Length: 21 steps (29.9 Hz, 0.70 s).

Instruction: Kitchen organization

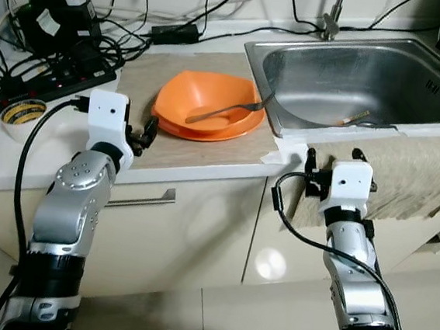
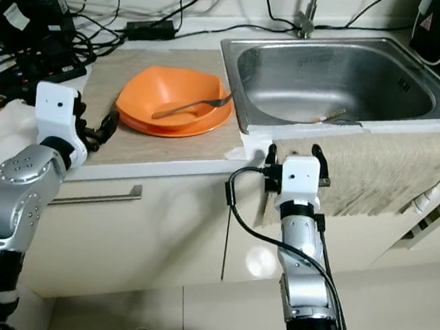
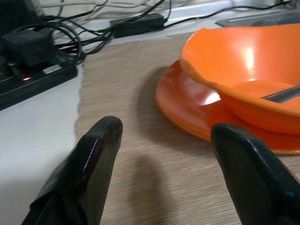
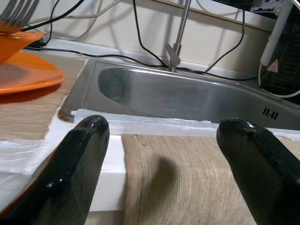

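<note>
Both pincers, left (image 1: 140, 135) and right (image 1: 332, 155), open at bench (image 1: 190, 156) edge; fork (image 1: 227, 109) rests in orange bowl (image 1: 203, 97).

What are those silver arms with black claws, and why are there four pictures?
It is a robot that tidies kitchens. Two pictures come from cameras in its head, like two eyes looking down at the counter. The other two come from small cameras on its wrists, looking out between the black fingers.

The left gripper sits open over a beige mat, beside an orange bowl. The bowl stands on an orange plate, and a fork lies in the bowl. The right gripper is open too, in front of a cloth hanging over the counter edge by the sink. Something small lies in the sink; I cannot tell what. A power strip and cables sit at the back. Nothing is being held.
</note>
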Motion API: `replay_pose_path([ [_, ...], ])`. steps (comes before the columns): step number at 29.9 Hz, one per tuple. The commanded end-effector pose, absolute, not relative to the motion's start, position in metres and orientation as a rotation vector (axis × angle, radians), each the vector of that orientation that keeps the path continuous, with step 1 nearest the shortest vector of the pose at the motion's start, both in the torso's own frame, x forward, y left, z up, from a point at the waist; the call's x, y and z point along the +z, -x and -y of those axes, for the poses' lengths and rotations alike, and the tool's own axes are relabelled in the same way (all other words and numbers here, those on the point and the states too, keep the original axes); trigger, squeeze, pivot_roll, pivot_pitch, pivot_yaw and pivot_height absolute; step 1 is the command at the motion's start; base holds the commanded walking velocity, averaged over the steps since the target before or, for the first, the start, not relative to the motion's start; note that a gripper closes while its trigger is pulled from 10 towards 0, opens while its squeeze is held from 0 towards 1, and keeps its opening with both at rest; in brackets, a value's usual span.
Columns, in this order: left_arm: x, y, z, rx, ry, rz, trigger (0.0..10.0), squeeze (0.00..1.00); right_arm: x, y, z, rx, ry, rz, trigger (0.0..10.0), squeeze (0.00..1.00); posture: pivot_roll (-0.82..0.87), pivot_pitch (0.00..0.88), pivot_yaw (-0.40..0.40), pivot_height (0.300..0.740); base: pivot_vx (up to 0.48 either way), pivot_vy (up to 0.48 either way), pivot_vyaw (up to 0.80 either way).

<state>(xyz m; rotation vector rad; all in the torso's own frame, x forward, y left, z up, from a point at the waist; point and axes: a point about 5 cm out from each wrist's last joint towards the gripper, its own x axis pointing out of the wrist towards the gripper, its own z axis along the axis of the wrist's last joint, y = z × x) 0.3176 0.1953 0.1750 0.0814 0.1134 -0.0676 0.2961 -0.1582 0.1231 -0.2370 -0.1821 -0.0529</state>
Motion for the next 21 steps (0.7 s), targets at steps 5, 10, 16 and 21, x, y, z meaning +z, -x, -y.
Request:
replay_pose_path([
  [5, 0.177, -0.311, -0.185, -0.114, -0.039, -0.121, 10.0, 0.0, 0.123, -0.297, 0.155, -0.029, 0.236, 0.183, 10.0, 0.0, 0.03, 0.0, 0.053, 0.736, 0.0, 0.0, 0.0],
  [10, 0.18, -0.307, -0.167, -0.212, 0.013, -0.121, 10.0, 0.0, 0.123, -0.298, 0.153, -0.027, 0.232, 0.183, 10.0, 0.0, 0.02, 0.0, 0.058, 0.736, 0.0, 0.0, 0.0],
  [16, 0.179, -0.303, -0.154, -0.285, 0.029, -0.139, 10.0, 0.0, 0.122, -0.296, 0.153, -0.031, 0.229, 0.182, 10.0, 0.0, 0.01, 0.0, 0.066, 0.736, 0.0, 0.0, 0.0],
  [21, 0.181, -0.304, -0.133, -0.359, 0.05, -0.135, 10.0, 0.0, 0.122, -0.295, 0.153, -0.041, 0.226, 0.181, 10.0, 0.0, 0.0, 0.0, 0.079, 0.736, 0.0, 0.0, 0.0],
])
